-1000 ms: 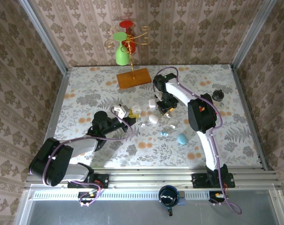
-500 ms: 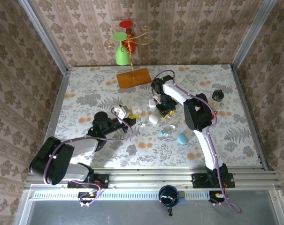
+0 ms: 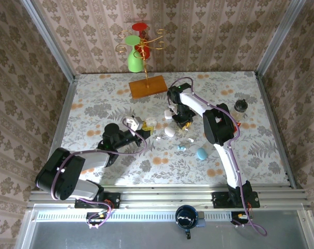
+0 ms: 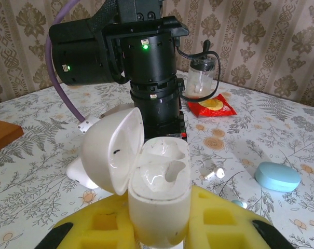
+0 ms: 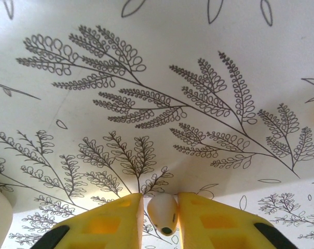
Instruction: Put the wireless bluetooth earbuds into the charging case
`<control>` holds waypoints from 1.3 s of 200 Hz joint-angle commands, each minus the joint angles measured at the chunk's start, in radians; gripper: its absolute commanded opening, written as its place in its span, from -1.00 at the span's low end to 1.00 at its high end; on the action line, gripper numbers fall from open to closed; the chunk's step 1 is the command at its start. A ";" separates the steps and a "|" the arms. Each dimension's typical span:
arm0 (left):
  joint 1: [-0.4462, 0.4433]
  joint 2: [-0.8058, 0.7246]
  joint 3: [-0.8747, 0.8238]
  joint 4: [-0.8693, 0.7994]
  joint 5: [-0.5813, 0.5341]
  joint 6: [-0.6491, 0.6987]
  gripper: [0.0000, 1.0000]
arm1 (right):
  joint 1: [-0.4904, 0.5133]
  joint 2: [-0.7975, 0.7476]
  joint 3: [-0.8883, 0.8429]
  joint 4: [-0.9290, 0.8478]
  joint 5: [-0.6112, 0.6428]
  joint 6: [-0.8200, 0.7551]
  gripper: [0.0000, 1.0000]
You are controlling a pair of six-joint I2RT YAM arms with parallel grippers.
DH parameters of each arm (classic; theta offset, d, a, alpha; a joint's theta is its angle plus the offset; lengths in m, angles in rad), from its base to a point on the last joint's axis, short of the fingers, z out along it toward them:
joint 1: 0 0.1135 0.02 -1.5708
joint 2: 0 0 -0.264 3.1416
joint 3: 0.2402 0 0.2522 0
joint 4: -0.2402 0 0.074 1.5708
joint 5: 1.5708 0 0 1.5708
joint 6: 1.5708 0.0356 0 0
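My left gripper (image 3: 140,124) is shut on a white charging case (image 4: 159,193) and holds it upright with its lid swung open to the left; both sockets look unfilled. My right gripper (image 5: 160,213) points down at the tablecloth, its yellow fingers (image 5: 107,223) closed in on a small white earbud (image 5: 162,211) that stands between them. In the top view the right gripper (image 3: 181,120) hovers just beyond the held case. Another white earbud (image 4: 215,171) and a pale blue one (image 4: 239,204) lie on the cloth to the right of the case.
A closed white case (image 3: 169,132) and a blue case (image 3: 201,153) lie mid-table. The right arm's black wrist (image 4: 146,67) stands close behind the open case. A wooden board (image 3: 148,86), green vase (image 3: 135,56), black cup (image 3: 241,105) and red packet (image 4: 214,105) sit further off.
The right gripper moved slightly down and its fingers closed in around the white earbud. The left arm kept still with the case.
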 commanded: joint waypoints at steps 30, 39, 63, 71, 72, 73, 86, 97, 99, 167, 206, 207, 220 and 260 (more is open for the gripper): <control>0.005 0.023 0.019 0.060 0.018 -0.025 -0.86 | -0.001 -0.045 -0.019 0.052 -0.086 0.002 -0.59; 0.005 0.026 0.020 0.062 0.018 -0.029 -0.86 | -0.007 -0.080 -0.043 0.086 -0.119 0.007 -0.59; 0.004 0.030 0.027 0.065 0.017 -0.033 -0.86 | -0.024 -0.187 -0.131 0.191 -0.198 0.031 -0.59; 0.004 0.034 0.031 0.066 0.017 -0.035 -0.86 | -0.032 -0.231 -0.171 0.240 -0.235 0.040 -0.59; 0.004 0.034 0.031 0.066 0.017 -0.035 -0.86 | -0.034 -0.235 -0.176 0.247 -0.241 0.041 -0.60; 0.005 0.035 0.032 0.066 0.017 -0.035 -0.86 | -0.035 -0.241 -0.182 0.254 -0.243 0.043 -0.60; 0.005 0.038 0.039 0.069 0.019 -0.042 -0.86 | -0.047 -0.322 -0.268 0.361 -0.318 0.058 -0.60; 0.004 0.041 0.048 0.068 0.022 -0.051 -0.86 | -0.063 -0.386 -0.340 0.451 -0.405 0.070 -0.60; 0.005 0.042 0.050 0.066 0.021 -0.053 -0.86 | -0.065 -0.396 -0.349 0.462 -0.421 0.072 -0.60; 0.004 0.020 0.104 0.019 0.040 -0.071 -0.87 | -0.083 -0.718 -0.704 0.989 -0.672 0.164 -0.64; 0.004 0.016 0.130 0.015 0.079 -0.090 -0.87 | -0.082 -0.835 -0.877 1.289 -0.761 0.241 -0.65; 0.004 0.015 0.131 0.014 0.079 -0.090 -0.87 | -0.082 -0.838 -0.879 1.302 -0.763 0.242 -0.65; 0.004 0.009 0.135 0.007 0.080 -0.090 -0.87 | -0.082 -0.878 -0.953 1.450 -0.798 0.281 -0.65; 0.004 0.001 0.133 0.016 0.111 -0.097 -0.87 | -0.067 -0.933 -1.012 1.587 -0.883 0.307 -0.66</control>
